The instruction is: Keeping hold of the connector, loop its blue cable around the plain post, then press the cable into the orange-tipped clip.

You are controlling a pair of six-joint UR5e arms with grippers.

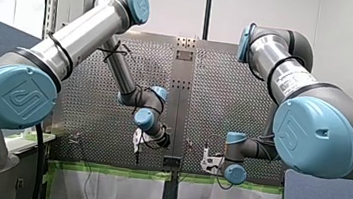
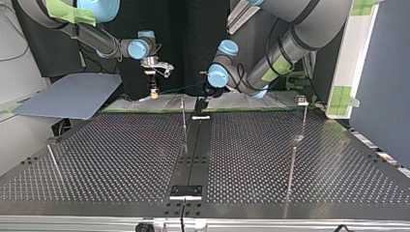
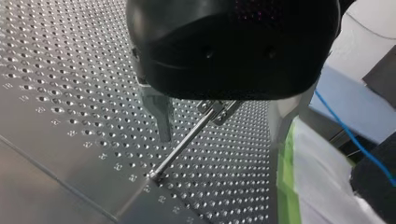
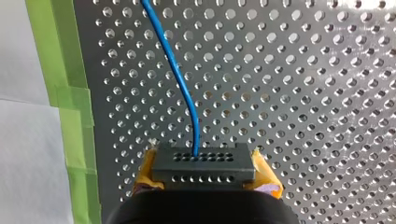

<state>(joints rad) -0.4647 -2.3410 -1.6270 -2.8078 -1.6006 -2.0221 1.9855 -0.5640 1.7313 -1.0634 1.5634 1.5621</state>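
Here my right gripper (image 4: 205, 173) is closed on the dark grey connector (image 4: 203, 163). Its yellow pads (image 4: 145, 175) press on the two short ends of the block, and the face with the rows of small holes looks away from the gripper. The blue cable (image 4: 182, 84) comes out of one hole in the far row. It runs ahead of the gripper over the perforated table (image 4: 303, 93), bending a little toward 11 o'clock from the connector. A strip of green tape (image 4: 65, 98) lies along the table edge, at 9 o'clock from the connector.

In the top view this gripper hangs over the far edge of the table, at about 11 o'clock from the thin metal post (image 3: 180, 147) that stands upright near the middle of the far side. A thin stretch of the cable goes from it toward 3 o'clock, in the air, toward my left arm.

My left gripper (image 2: 200, 105) is black and points down, just beside the post, at about 1 o'clock from it in the top view. It is open, and I see nothing in it. In the left wrist view the cable passes well apart from this gripper, at about 4 o'clock from it, beyond the table edge. Which fixture is the orange-tipped clip I cannot tell.
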